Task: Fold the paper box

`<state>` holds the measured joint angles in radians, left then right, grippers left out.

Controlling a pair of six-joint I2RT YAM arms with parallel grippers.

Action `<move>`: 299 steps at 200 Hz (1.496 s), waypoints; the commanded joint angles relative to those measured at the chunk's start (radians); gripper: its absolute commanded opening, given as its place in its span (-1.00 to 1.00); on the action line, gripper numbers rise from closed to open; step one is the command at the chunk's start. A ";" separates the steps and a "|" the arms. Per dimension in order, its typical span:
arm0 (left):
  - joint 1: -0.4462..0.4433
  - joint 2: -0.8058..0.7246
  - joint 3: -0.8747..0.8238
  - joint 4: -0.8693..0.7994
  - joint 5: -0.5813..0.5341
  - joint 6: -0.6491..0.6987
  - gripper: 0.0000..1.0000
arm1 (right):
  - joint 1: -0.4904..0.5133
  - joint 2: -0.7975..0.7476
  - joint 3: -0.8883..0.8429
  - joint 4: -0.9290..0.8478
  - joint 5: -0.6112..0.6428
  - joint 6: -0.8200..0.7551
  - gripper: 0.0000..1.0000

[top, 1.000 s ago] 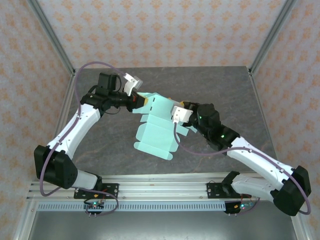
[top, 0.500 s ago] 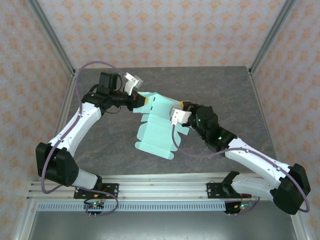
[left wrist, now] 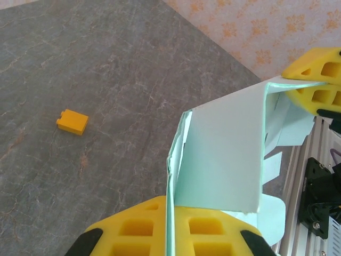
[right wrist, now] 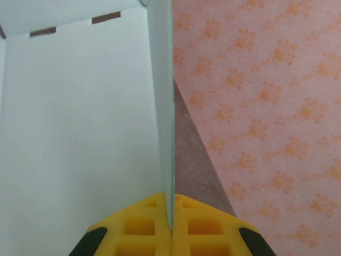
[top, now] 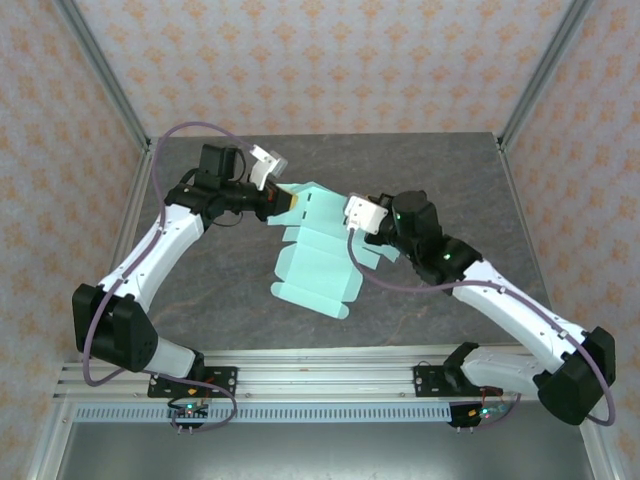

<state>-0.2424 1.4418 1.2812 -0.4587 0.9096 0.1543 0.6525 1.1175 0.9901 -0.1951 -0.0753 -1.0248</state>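
Paper box (top: 310,265) between the tools, left tool (left wrist: 170,213) pinching one edge, right tool (right wrist: 171,216) another — both clamped narrow.

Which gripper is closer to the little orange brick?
Left, probably. The left gripper holds the paper box with the orange brick to its side; the right gripper holds the opposite edge, farther off.

The top camera sits high behind the arm bases, looking down and forward over the whole table (top: 450,180). The wrist cameras look out at close range along the left gripper (left wrist: 171,213) and the right gripper (right wrist: 171,205), the right one the nearer to the card. All three views share the paper box (top: 310,270).
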 commanded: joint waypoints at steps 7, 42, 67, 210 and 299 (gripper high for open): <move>-0.003 -0.057 -0.017 -0.014 -0.070 -0.005 -0.57 | -0.080 0.034 0.112 -0.223 -0.128 0.179 -1.00; -0.002 -0.133 -0.078 0.069 -0.190 -0.059 -0.22 | -0.120 0.093 0.198 -0.340 -0.235 0.236 -1.00; -0.002 -0.218 -0.161 0.151 -0.306 -0.136 0.01 | -0.136 0.100 0.217 -0.353 -0.270 0.263 -1.00; -0.204 -0.302 -0.547 0.394 -0.497 -0.324 0.05 | -0.159 0.146 0.124 -0.217 -0.326 0.629 -1.00; -0.336 -0.045 -0.452 0.496 -0.475 -0.634 -0.31 | -0.158 0.241 0.070 -0.190 -0.258 0.825 -1.00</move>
<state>-0.5426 1.3403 0.7769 -0.0391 0.4370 -0.3725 0.5003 1.3331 1.0664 -0.4187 -0.3626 -0.2600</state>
